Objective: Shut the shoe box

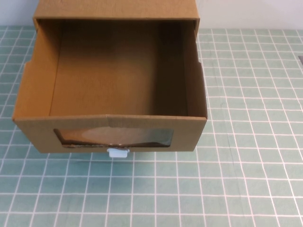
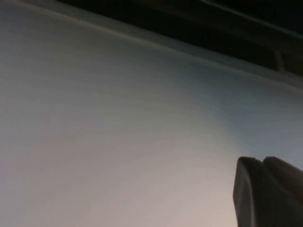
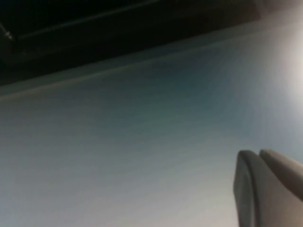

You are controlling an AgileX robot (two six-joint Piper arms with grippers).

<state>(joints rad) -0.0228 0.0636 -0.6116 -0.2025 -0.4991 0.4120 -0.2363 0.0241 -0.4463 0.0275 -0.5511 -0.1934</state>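
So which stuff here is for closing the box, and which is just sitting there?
For the job:
- shoe box, its drawer pulled out and empty
- white pull tab under its window
- left gripper and right gripper, both away from the table, seen only in their own wrist views

Just there:
- green grid mat

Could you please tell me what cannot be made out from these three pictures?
- Shoe box: the high view's top edge cuts off its back.
- Left gripper: only a dark corner shows in the left wrist view, against a blank surface.
- Right gripper: likewise in the right wrist view.
- Neither arm appears in the high view.
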